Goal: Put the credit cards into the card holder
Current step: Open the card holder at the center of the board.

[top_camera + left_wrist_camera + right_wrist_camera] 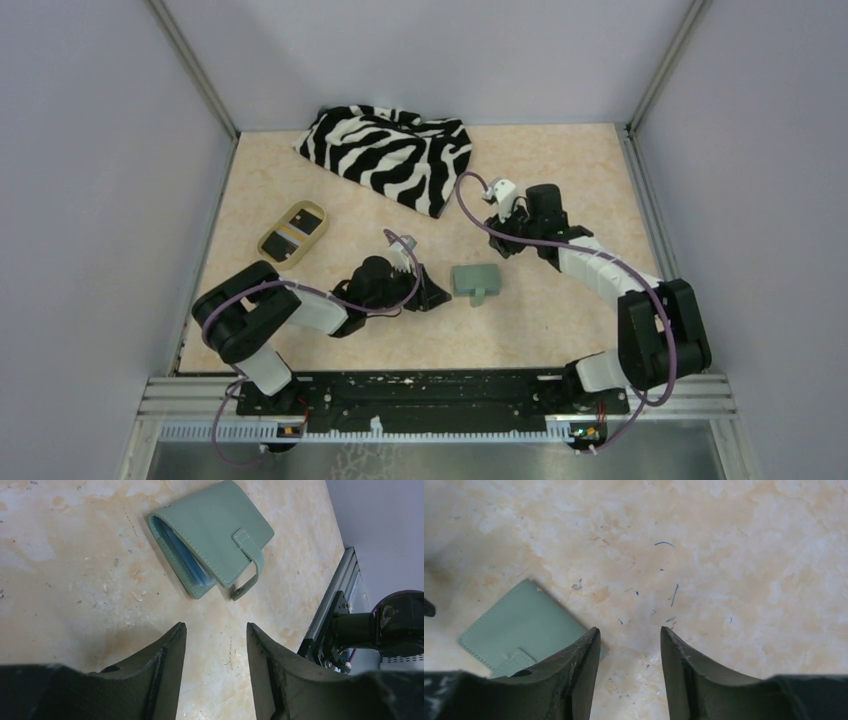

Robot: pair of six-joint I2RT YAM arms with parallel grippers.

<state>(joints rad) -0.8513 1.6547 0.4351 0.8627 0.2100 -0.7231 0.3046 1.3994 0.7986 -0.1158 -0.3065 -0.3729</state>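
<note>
1. Card holder [477, 280] first, so you have your bearings: it lies shut near the middle of the beige marbled table [560, 160], between your two arms. The table is the biggest thing in view.
2. The zebra-striped cloth [385, 155] lies bunched at the far edge of the table, well apart from the holder.
3. Your left arm [310, 312] reaches in low from the near left. Your right arm [590, 262] bends in from the near right.
4. Your left gripper [216, 627] has its fingers spread, with only bare table between them. The holder lies just beyond the fingertips, and a strip of table shows between them and it.
5. Your right gripper [629, 630] is also spread and grips nothing. In its wrist view, one corner of the holder is hidden behind the finger at the lower left. You cannot tell from here whether they touch.
6. The tan oval dish [268, 246] sits on the left side of the table, well apart from the holder. The credit cards [288, 240] lie in it, showing as black and gold-yellow patches. Their number is too small to make out.
7. On the sage-green holder, the small tab [248, 550] folds over the front. Pale blue lining [182, 555] shows along the side edge.
</note>
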